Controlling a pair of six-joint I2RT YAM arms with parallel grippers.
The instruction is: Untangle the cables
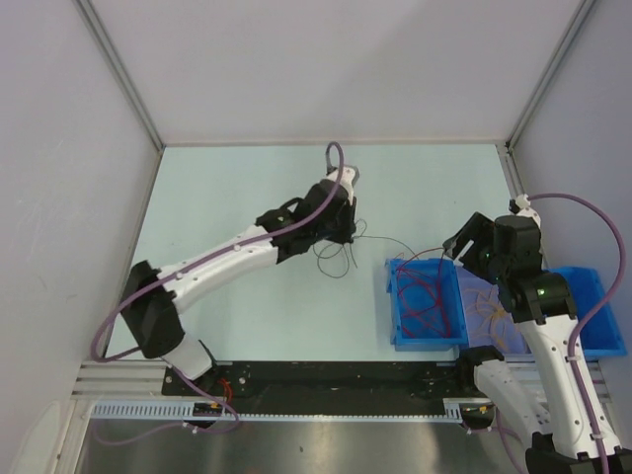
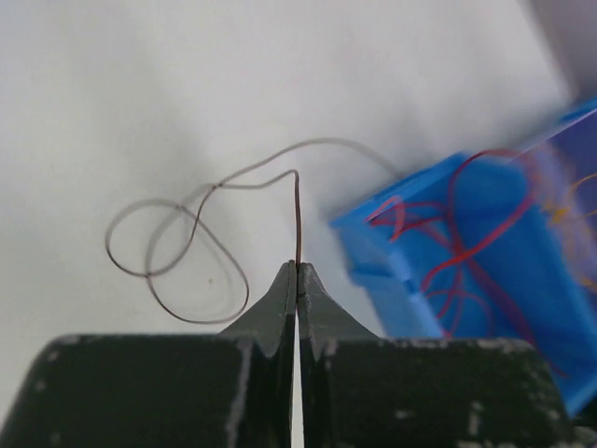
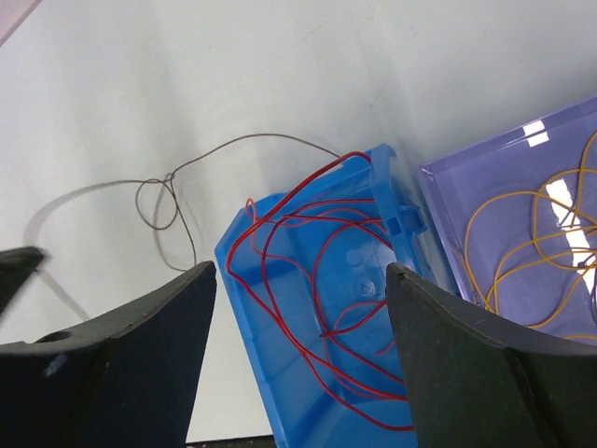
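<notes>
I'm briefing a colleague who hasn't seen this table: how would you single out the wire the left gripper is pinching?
On the pale table, look left of the blue bin holding red wires. There the left gripper pinches a lone dark wire with loose loops. Unlike its neighbours, it is dull-coloured and lies out on the table.

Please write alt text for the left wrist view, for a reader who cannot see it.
The left gripper is shut on a thin dark cable, which runs up from the fingertips and lies in loose loops on the pale table to the left. On the right, slightly blurred, is a blue bin holding red cables.
</notes>
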